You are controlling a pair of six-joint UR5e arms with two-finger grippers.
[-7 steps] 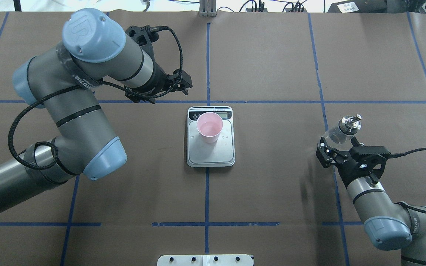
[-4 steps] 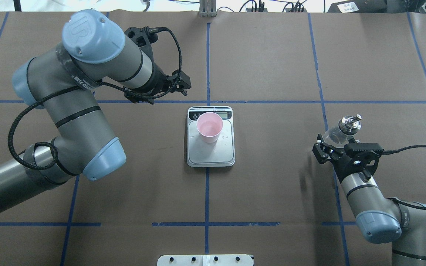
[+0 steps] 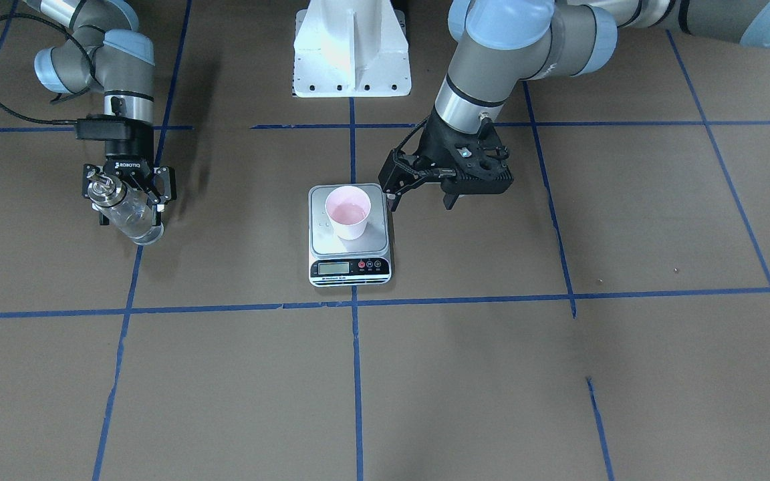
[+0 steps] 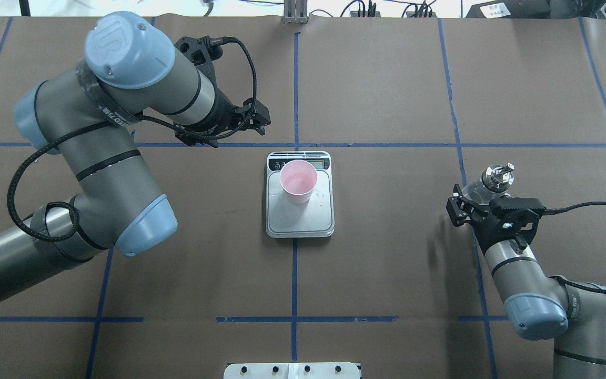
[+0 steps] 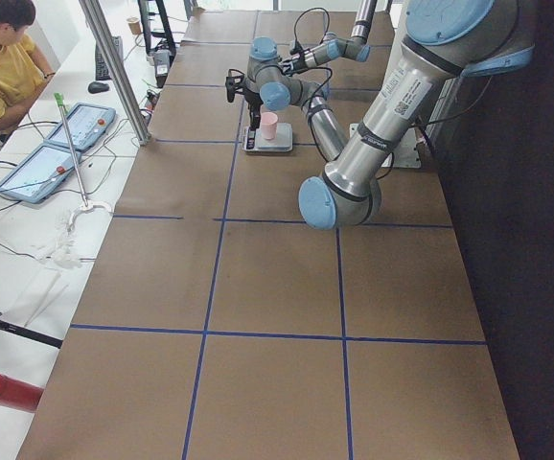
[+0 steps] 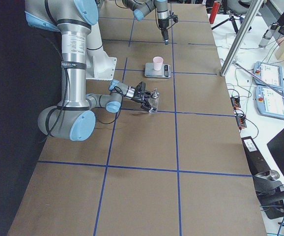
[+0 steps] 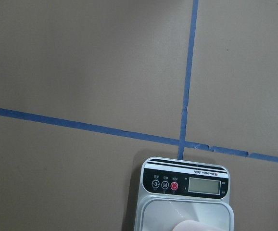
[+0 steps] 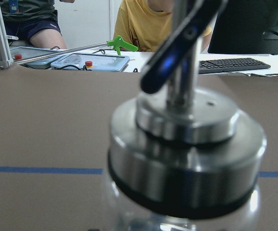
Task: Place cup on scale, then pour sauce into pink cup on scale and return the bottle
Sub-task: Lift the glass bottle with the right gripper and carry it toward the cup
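Right claw (image 3: 128,192) nudged slightly toward scale (image 3: 318,237); left claw (image 3: 420,192) stayed still.

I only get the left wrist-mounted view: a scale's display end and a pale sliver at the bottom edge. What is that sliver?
Observer: It is the rim of a pink cup, standing upright on the scale, toward its display end.
Visitor: Where is the bottle, then? I see none.
Observer: The bottle stands upright on the table, well off to the robot's right and apart from the scale.
Visitor: Is anything holding it?
Observer: The right gripper sits at it with a finger on each side. The jaws are spread, so it looks open rather than clamped.
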